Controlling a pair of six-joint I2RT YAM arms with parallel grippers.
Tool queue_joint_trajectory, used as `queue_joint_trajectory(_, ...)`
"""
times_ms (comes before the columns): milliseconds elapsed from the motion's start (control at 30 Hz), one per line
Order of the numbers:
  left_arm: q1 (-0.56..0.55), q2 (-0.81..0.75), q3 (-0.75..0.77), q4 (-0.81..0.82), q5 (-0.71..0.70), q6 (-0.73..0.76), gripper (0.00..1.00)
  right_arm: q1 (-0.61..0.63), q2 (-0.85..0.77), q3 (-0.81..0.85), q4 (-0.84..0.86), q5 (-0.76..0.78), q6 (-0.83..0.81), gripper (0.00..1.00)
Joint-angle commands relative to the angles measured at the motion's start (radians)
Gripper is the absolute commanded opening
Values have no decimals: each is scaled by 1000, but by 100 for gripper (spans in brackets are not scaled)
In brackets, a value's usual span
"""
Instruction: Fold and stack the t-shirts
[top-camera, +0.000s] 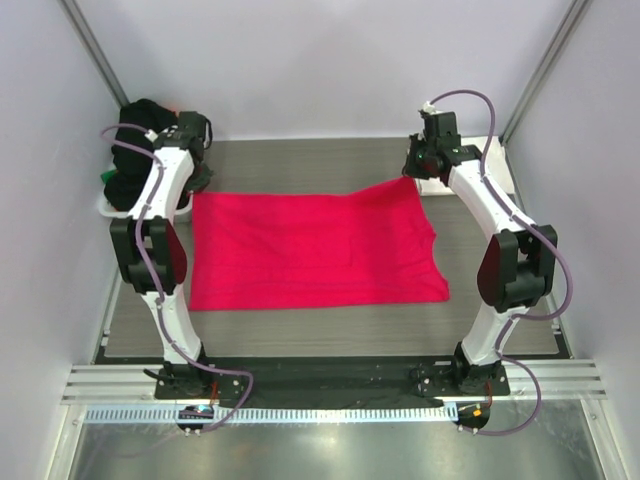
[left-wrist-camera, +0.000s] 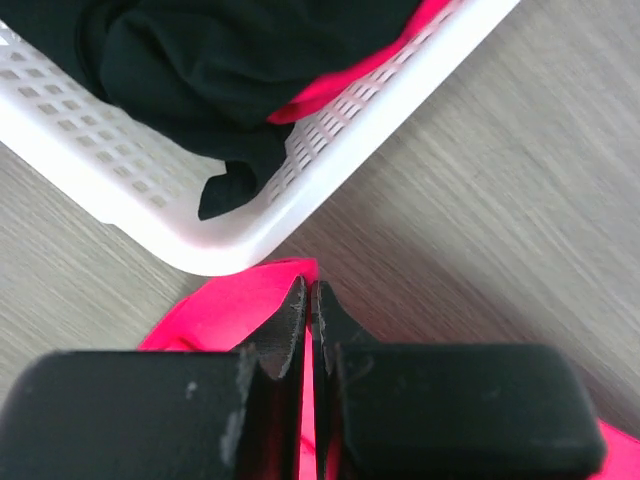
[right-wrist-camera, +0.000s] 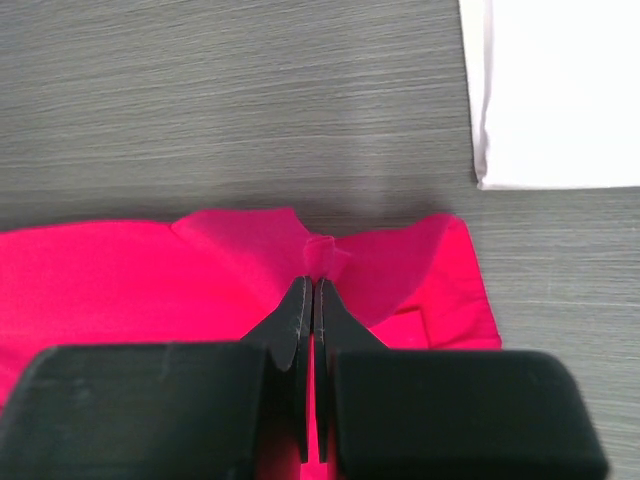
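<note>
Surroundings: pale walls are being seen at 9, 12 and 3 o'clock around a grey wood-grain desk (top-camera: 320, 335).
Red t-shirt: the pinkish-red t-shirt (top-camera: 310, 255) is being shown spread across the middle of the desk, with its far edge toward 12 o'clock and its near edge lying flat toward 6 o'clock.
Left jaws: these are being held fully closed at the shirt's 10 o'clock corner. Red cloth is being pinched between them, just beside the rounded corner of the basket.
Right jaws: these are being held fully closed at the shirt's 2 o'clock corner. A small bunch of red cloth is being nipped at the tips, and that corner is being held raised off the desk.
Basket: the white slotted basket (left-wrist-camera: 330, 150) is being seen at 10 o'clock on the desk. It is being filled by a black t-shirt (left-wrist-camera: 180, 60), with a pinkish-red fold showing beneath the black.
White t-shirt: the white t-shirt (right-wrist-camera: 560, 90) is being seen as a neat rectangle at 2 o'clock, apart from the red shirt's corner.
</note>
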Motion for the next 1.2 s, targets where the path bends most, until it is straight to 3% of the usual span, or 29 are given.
queue_joint_trajectory(0,0,-16,-45,10,-5,-15,0,6,-59,0,15,-27,7,1)
queue_joint_trajectory(433,-1,-145,-271,100,11,-13,0,7,-280,-214,20,5,23,1)
queue_joint_trajectory(833,-1,-324,-499,177,-64,-18,0,9,-567,-543,29,12,110,1)
queue_joint_trajectory(1167,-1,-408,-692,258,-78,-36,0,9,-676,-709,37,79,170,1)
